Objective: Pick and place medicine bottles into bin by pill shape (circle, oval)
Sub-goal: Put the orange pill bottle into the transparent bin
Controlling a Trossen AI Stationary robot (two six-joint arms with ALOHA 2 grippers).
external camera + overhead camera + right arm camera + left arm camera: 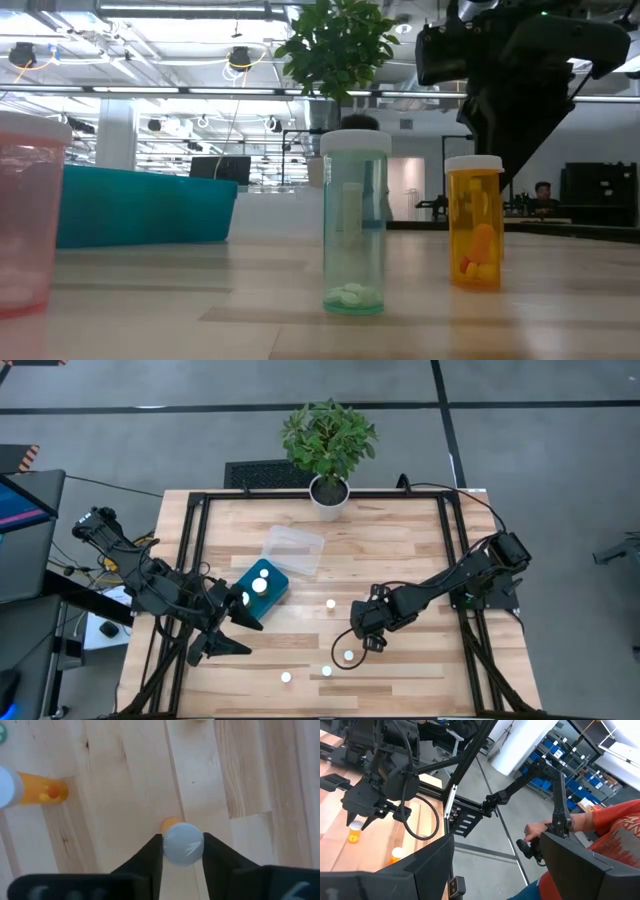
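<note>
**Right fingers flank an orange bottle's cap**

The right gripper's fingers (155,851) stand on either side of a white cap (183,843) — the wrist view shows both dark inner faces pressed up to its rim, with a sliver of the orange bottle (169,823) body showing beyond it. In the high view the right gripper (368,635) sits over the front-centre of the worktop (400,560), beside a white cap (347,655); the low view shows the dark arm coming down behind a capped orange bottle, which stands upright with orange pills in its bottom.

Just beside it in the low view a clear green-tinted bottle (354,224) stands upright, white pills lying at its base. Another orange bottle (35,789) stands near in the right wrist view. More white-capped bottles dot the front of the worktop: one (330,603) toward the middle, two (286,677) near the front edge.

The left gripper (232,632) hangs at the left front, its fingers spread apart and empty — beside a teal bin (268,588) with a white cap showing in it. A clear bin (293,550) lies behind the teal one, and a potted plant (328,445) stands at the back edge.

A person's hand (538,828) grips a leader-arm handle in the room beyond.
</note>
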